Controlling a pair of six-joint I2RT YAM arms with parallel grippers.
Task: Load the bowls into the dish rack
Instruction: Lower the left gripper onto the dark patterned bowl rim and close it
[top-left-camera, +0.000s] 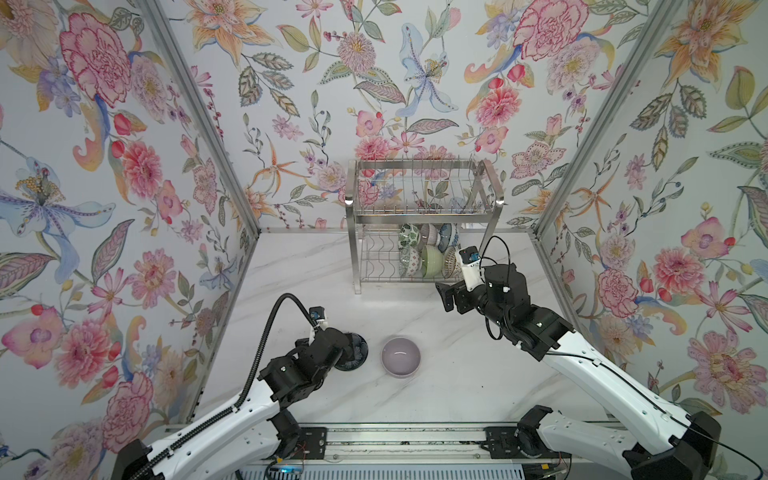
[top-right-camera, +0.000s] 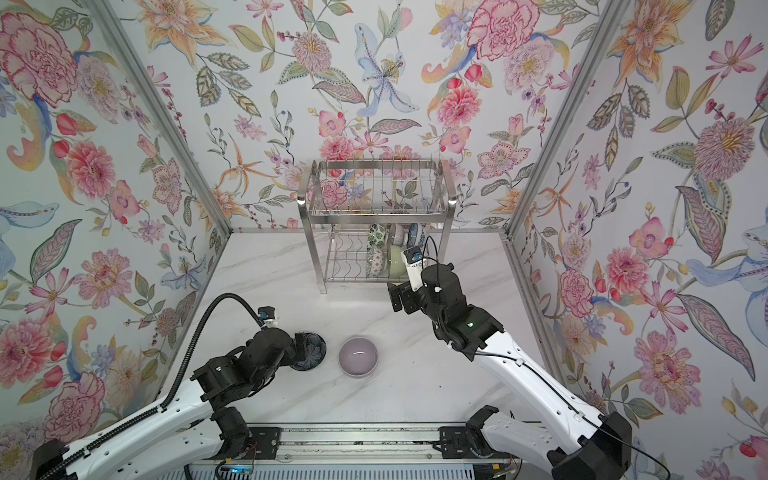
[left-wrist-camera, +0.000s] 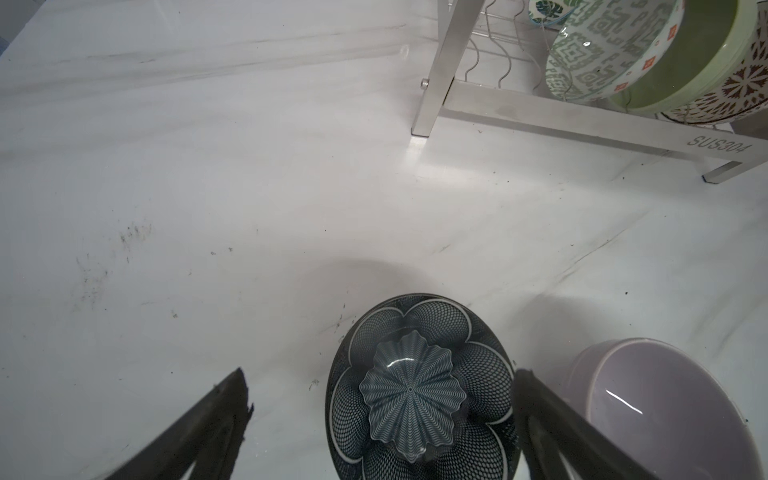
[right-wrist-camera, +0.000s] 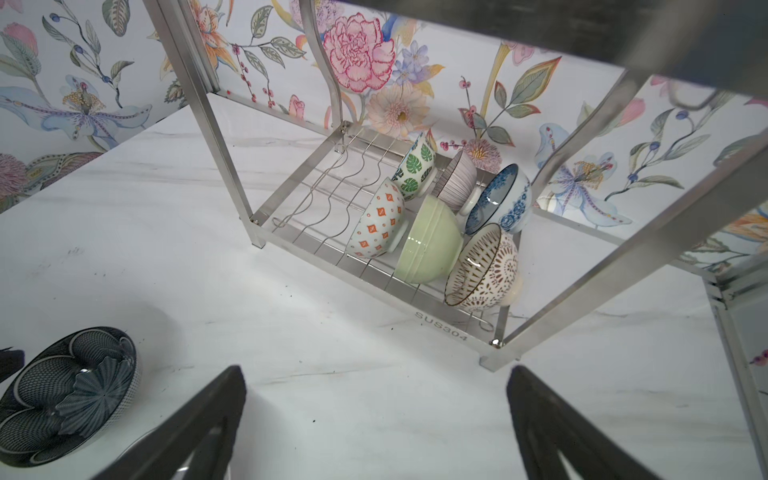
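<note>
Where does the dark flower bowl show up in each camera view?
Top view: dark flower bowl beside the lilac bowl, partly under the left arm.
Top view: same spot.
Left wrist: between the left gripper's open fingers.
Right wrist: on the table, outside the dish rack.
Shared landmark: the dish rack, in all four.
</note>
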